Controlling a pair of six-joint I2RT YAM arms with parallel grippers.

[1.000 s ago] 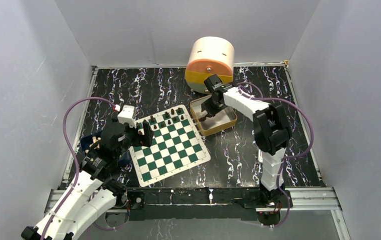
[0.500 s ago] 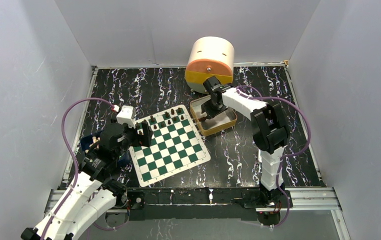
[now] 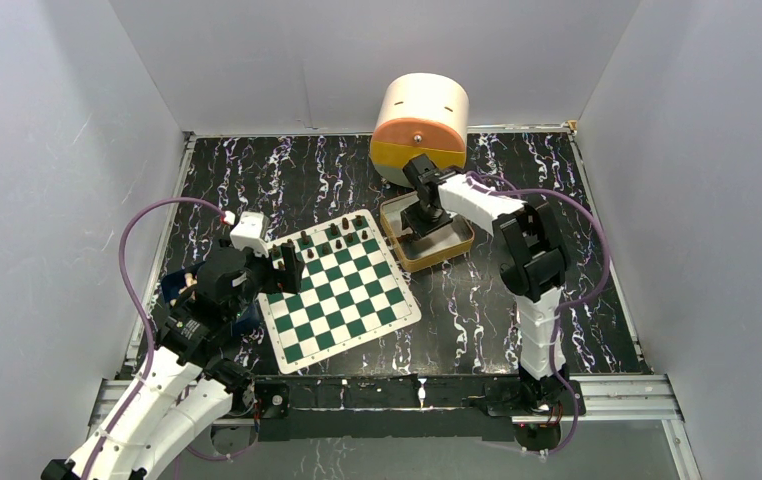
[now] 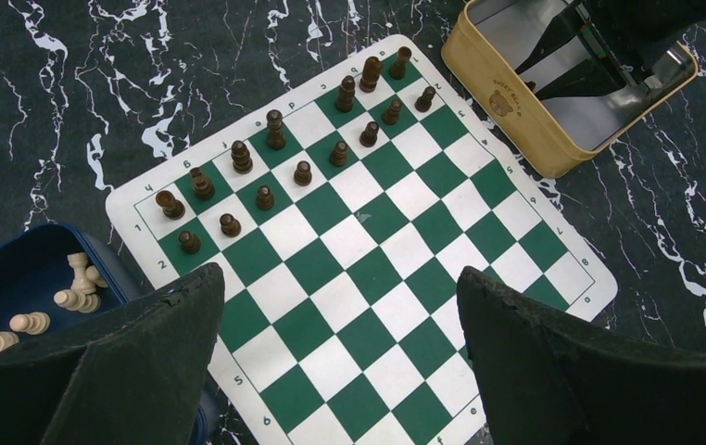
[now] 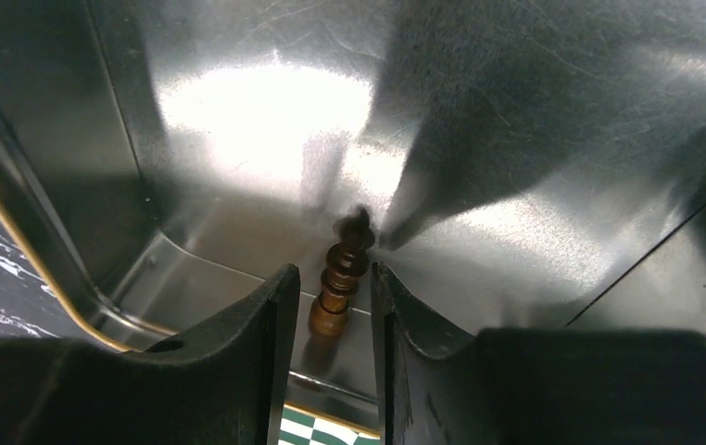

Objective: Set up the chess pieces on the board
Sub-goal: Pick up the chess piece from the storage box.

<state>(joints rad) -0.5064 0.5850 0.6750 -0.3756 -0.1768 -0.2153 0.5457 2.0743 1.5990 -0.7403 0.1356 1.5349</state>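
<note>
The board [image 3: 337, 290] lies flat at the middle of the surface [image 3: 257, 170] in the top view, turned at an angle. The dark chess pieces [image 4: 303, 172] stand upright in two rows along its upper-left edge in the left wrist view.

The left fingers [image 4: 145, 371] are spread wide and grasp nothing. They hang over the board's lower part, one at each lower corner of that view. A blue case [image 4: 16, 269] holding pale pieces [image 4: 71, 297] sits at the lower left, just beside the board.

At the upper right of the board stands a tan tin [image 3: 457, 243], and the right fingers [image 5: 229, 371] reach down inside it. One dark piece [image 5: 338, 287] lies on the tin's shiny floor (low in the right wrist view). The two fingers stand close on either side of it. Whether they press it or merely flank it I cannot tell.

A round cream-and-orange drum [image 3: 419, 125] stands at the top of the view, behind the tin.
</note>
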